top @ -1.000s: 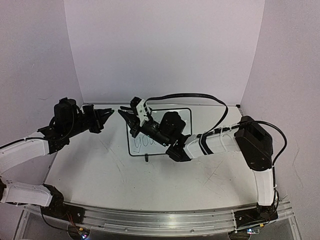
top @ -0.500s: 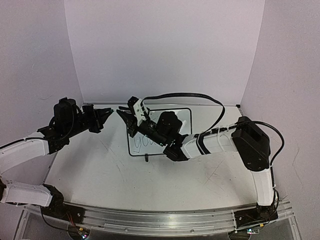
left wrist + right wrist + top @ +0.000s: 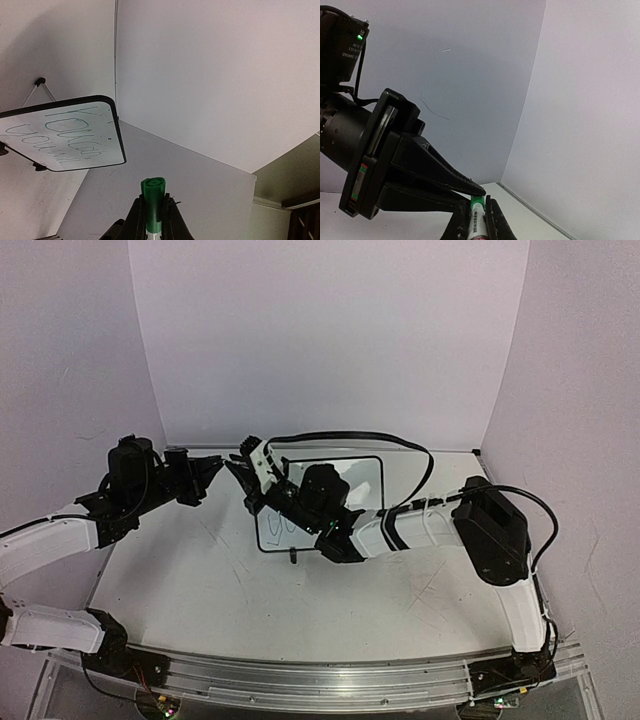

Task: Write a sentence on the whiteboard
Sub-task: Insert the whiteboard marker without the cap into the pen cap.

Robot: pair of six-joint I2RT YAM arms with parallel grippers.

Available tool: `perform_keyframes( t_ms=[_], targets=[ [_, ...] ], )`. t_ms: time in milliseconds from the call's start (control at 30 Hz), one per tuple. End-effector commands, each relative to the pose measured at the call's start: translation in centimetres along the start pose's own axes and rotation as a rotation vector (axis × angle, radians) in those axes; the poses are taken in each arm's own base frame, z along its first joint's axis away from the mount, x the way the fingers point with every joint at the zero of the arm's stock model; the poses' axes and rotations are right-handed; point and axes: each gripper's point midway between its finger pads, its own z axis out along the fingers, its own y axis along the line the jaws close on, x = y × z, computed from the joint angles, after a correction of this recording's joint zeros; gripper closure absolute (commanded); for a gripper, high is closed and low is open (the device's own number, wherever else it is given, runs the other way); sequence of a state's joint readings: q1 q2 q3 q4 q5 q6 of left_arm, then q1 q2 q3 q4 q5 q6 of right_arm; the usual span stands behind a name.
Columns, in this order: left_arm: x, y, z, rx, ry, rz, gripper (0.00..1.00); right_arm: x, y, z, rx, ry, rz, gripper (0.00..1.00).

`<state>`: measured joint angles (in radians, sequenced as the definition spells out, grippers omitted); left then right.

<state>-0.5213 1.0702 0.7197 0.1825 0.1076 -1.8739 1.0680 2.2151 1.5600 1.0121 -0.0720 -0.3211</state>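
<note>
The whiteboard stands at the back of the table, mostly hidden under my right arm. The left wrist view shows the whiteboard with the sentence in two thin lines; from above only a bit of the sentence shows. My left gripper is shut on a green marker cap. My right gripper is shut on a white marker with a green end. Left of the board the two grippers meet tip to tip. The left fingertip touches that green end.
White walls enclose the table at the back and on both sides. The right arm's black cable arcs over the board. The scratched tabletop spreads toward the near rail.
My right arm has swung left, bringing its gripper and marker up against the left gripper's tip. The left arm has stayed put. Both grips are unchanged.
</note>
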Motion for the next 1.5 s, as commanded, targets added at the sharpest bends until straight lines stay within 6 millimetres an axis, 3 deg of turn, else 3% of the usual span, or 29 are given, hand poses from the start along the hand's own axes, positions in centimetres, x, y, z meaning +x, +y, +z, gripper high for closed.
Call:
perform_keyframes(
  t_ms=[0, 267, 367, 567, 800, 1000, 1200, 1300, 1433, 1467],
  targets=[
    [2.2, -4.5, -0.8, 0.124, 0.065, 0.036, 1.00, 1.7, 0.7, 0.0, -0.008, 0.044, -0.035, 1.00],
    [2.5, -4.5, -0.5, 0.115, 0.085, 0.042, 1.00, 3.0, -1.2, 1.4, 0.124, 0.062, -0.036, 1.00],
    [2.8, -5.1, -0.7, 0.132, 0.093, 0.075, 1.00, 4.5, -1.5, 2.2, 0.162, 0.092, -0.034, 1.00],
    [6.1, -5.7, 0.7, 0.140, 0.246, 0.152, 1.00, 7.7, -0.5, 5.1, 0.131, 0.134, -0.003, 1.00],
    [7.7, -6.9, 0.1, 0.184, 0.291, 0.210, 1.00, 9.7, -1.7, 6.5, 0.147, 0.177, 0.052, 1.00],
    [7.4, -7.8, -1.3, 0.237, 0.257, 0.226, 1.00, 8.4, -2.1, 5.8, 0.161, 0.181, 0.072, 1.00],
    [3.1, -8.1, -4.1, 0.325, 0.022, 0.199, 1.00, 2.5, -3.2, 1.5, 0.181, 0.137, 0.138, 0.90],
    [1.5, -8.0, -4.7, 0.345, -0.062, 0.178, 1.00, 0.2, -3.4, -0.3, 0.173, 0.113, 0.169, 0.75],
    [0.5, -8.3, -4.8, 0.356, -0.113, 0.168, 1.00, -2.1, -2.9, -2.5, 0.169, 0.099, 0.179, 0.39],
    [0.4, -8.3, -4.7, 0.356, -0.122, 0.166, 1.00, -2.6, -3.0, -3.1, 0.171, 0.100, 0.185, 0.33]
  ],
)
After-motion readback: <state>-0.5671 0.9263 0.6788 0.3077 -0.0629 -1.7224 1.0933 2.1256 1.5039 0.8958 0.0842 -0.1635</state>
